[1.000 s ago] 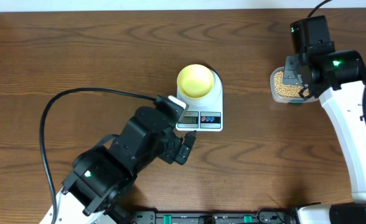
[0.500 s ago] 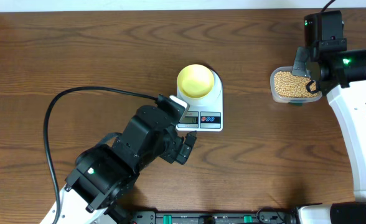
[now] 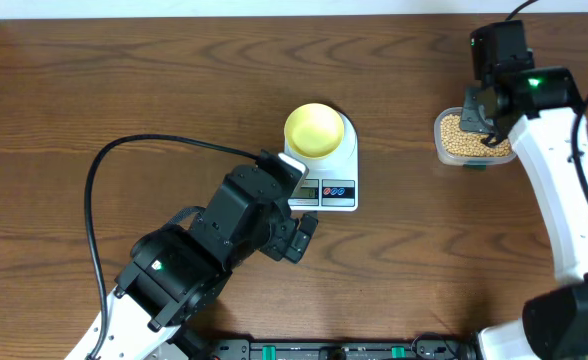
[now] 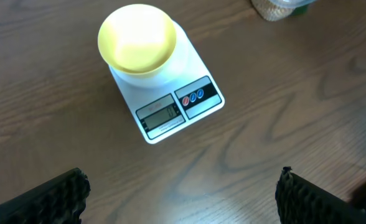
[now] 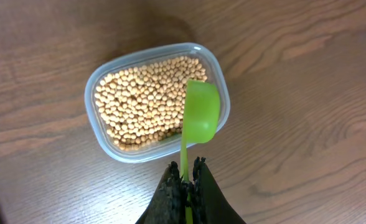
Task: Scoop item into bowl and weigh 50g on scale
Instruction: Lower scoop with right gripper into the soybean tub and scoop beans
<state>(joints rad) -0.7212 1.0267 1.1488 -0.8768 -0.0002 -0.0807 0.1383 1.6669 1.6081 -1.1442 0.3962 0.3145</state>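
Note:
The beige beans (image 5: 142,99) fill a clear plastic tub (image 3: 444,148) at the right of the table. My right gripper (image 5: 184,177) is shut on the handle of a green scoop (image 5: 201,109); its head hangs above the tub's right end, turned so I see its back. The pale yellow-green bowl (image 3: 313,128) stands empty on the white scale (image 3: 346,158) at the middle, also in the left wrist view (image 4: 137,38). My left gripper (image 3: 302,238) is open and empty just in front of the scale (image 4: 189,68).
The left arm's black cable (image 3: 134,150) loops over the table's left half. A pale wall edge (image 3: 274,8) runs along the far side of the table.
The right arm has shifted left and back over the tub, first swinging right, then returning. The left arm has barely moved.

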